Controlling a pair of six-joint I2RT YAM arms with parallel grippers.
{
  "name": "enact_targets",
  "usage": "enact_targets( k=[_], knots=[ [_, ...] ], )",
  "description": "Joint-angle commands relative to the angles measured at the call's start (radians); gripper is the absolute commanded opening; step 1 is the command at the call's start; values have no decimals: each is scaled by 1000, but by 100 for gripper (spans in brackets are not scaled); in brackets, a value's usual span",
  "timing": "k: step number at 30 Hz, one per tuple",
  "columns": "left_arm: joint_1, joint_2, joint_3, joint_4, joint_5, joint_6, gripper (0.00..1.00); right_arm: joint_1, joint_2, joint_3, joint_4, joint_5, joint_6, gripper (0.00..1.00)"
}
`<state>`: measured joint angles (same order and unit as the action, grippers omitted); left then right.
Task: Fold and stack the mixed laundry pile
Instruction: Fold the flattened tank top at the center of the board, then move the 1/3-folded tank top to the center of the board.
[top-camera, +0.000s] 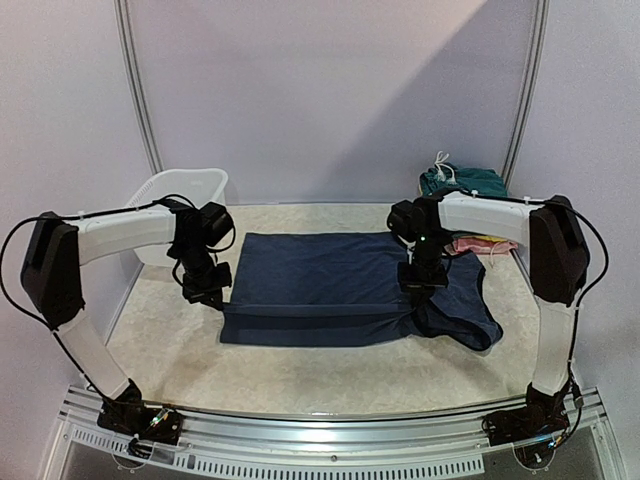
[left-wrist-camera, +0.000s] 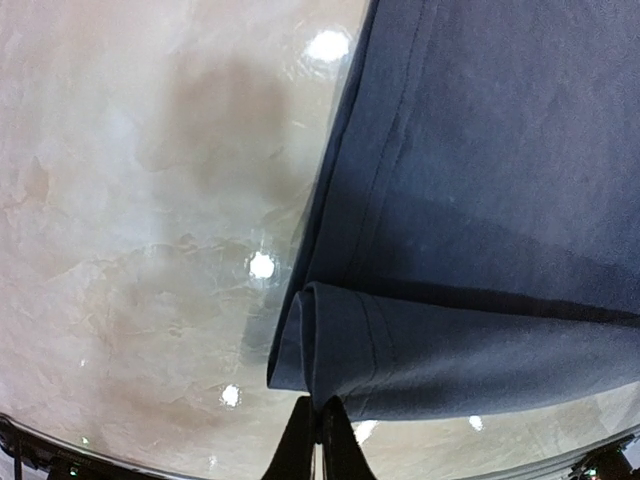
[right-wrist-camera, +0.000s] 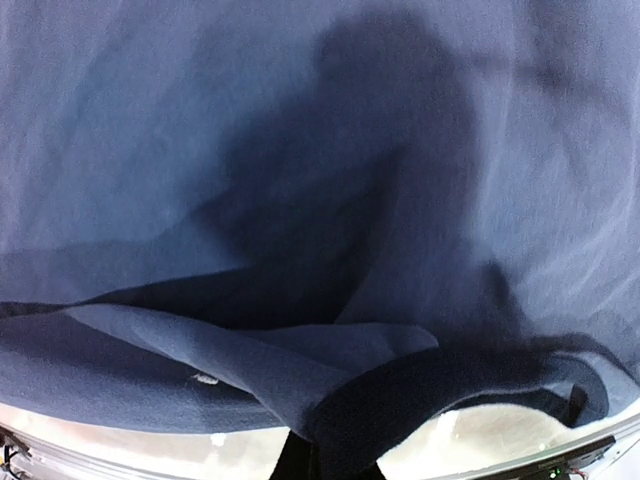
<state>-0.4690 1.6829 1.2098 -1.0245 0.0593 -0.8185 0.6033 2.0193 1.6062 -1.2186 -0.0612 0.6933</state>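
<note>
A navy T-shirt lies spread on the table's middle, print side not showing, its near edge lifted into a fold. My left gripper is shut on the shirt's left hem corner, held just above the table. My right gripper is shut on the shirt's right part, near the collar; in the right wrist view the navy cloth drapes over the jaws and hides them. Dark teal shorts with a white drawstring lie at the back right. A pink garment lies beside them, partly behind the right arm.
A white plastic tub stands at the back left, behind the left arm. The beige marbled tabletop shows in front of the shirt. A metal rail runs along the near edge.
</note>
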Motion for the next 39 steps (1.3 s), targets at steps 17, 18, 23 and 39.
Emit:
enact_targets(
  k=[17, 18, 23, 39],
  knots=[
    [49, 22, 21, 109, -94, -107, 64, -153, 105, 281, -40, -10, -124, 55],
    [48, -1, 19, 107, -112, -103, 75, -157, 83, 279, -44, 5, -131, 61],
    [19, -110, -21, 72, -166, -65, 88, -158, -110, 91, -44, 88, -109, 78],
    [-82, -353, -499, 416, 41, -93, 69, -170, -724, -674, 74, 17, 123, 71]
  ],
)
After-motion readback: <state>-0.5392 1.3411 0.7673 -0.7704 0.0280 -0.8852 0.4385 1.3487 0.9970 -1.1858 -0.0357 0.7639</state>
